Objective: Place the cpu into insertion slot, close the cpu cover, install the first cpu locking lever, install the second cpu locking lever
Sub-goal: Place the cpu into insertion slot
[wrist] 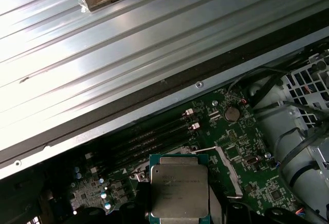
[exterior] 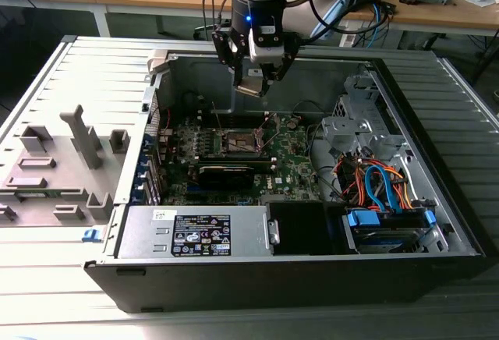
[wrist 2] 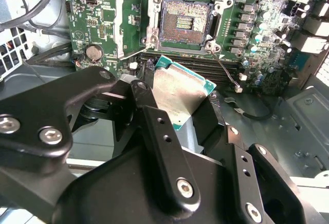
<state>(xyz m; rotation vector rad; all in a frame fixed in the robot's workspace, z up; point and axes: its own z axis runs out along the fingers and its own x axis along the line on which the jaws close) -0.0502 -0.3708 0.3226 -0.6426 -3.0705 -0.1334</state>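
- The step in hand, as I read it, is getting the small flat square cpu (wrist 2: 177,88), with its silvery-grey metal top and green rim, down into the square insertion slot (wrist 2: 184,22), which has a brownish-gold contact field and a silver rim.
- To do that well, I'd want the chip squared up with the socket's corners and brought flat to the board before it touches anything. From where I stand it looks tilted in the grip.
- It should be lowered straight and gently. Any sideways drag across those fine contacts looks like the thing most likely to cause damage.
- The slot lies uncovered in the second wrist view, contact field bare, so nothing seems to stand in the way of seating the chip.
- The black two-fingered gripper (wrist 2: 180,103) is clenched on the cpu, one finger (wrist 2: 149,113) on each of two opposite edges, with the metal top facing the cameras in both wrist views.
- The cpu (wrist: 180,190) sits right between the fingertips and juts out past them towards the board.
- In the exterior view the gripper (exterior: 256,75) hangs over the open black computer case (exterior: 234,281), with the cpu (exterior: 251,86) just under it.
- The chip is up in the air, clear of the green motherboard (exterior: 296,164) and apart from the insertion slot (exterior: 239,142), so it is not yet seated.
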